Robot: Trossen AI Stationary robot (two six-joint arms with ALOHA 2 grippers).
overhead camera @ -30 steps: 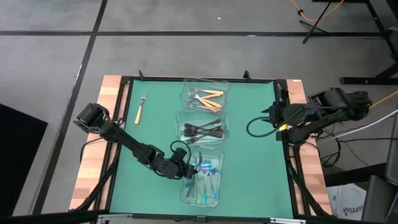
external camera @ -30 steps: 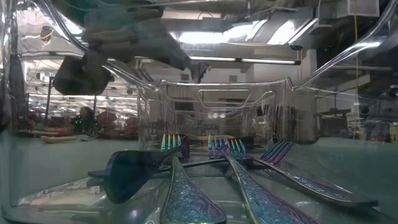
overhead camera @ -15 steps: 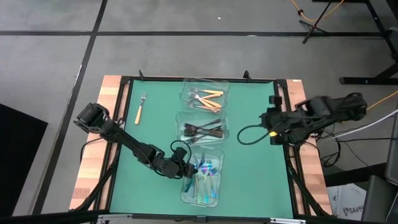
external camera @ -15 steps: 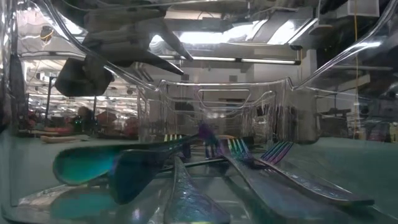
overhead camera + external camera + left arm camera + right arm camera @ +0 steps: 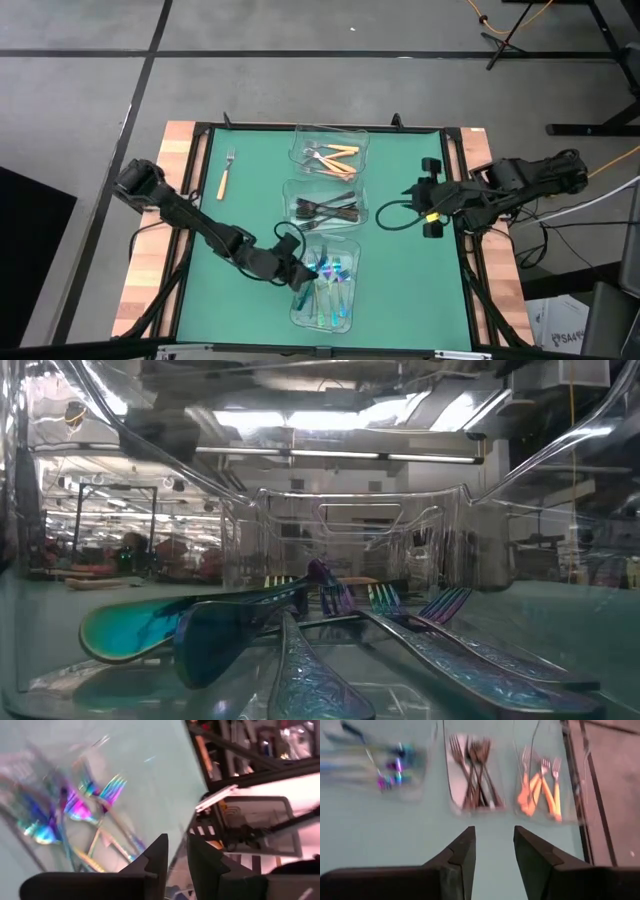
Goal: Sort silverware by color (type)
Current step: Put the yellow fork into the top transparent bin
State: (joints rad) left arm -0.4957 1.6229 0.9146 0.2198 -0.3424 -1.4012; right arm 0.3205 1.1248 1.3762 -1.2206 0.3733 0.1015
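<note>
Iridescent blue-teal forks [image 5: 328, 280] lie heaped in the near clear container; they also show close up in the low view [image 5: 300, 630] and in the left wrist view [image 5: 85, 805]. Dark forks [image 5: 327, 208] fill the middle container and orange-handled forks [image 5: 330, 155] the far one. One orange-handled fork [image 5: 226, 175] lies flat on the green mat near the far left corner. My left gripper [image 5: 297, 272] hangs by the near container's left wall, slightly open and holding nothing [image 5: 177, 840]. My right gripper [image 5: 418, 197] hovers over the mat's right side, open and empty [image 5: 494, 832].
Three clear containers stand in a row down the mat's middle, the near one [image 5: 352, 300] closest to my left gripper. A black cable loops under the right arm [image 5: 392, 215]. Bare green mat [image 5: 400, 280] lies to either side of the row. Wooden borders edge the table.
A blue-teal fork has dropped into the near container, and its teal handle now lies on the heap. My left gripper has risen out of the low view. My right arm has swung from the table's right edge toward the middle, over the mat.
</note>
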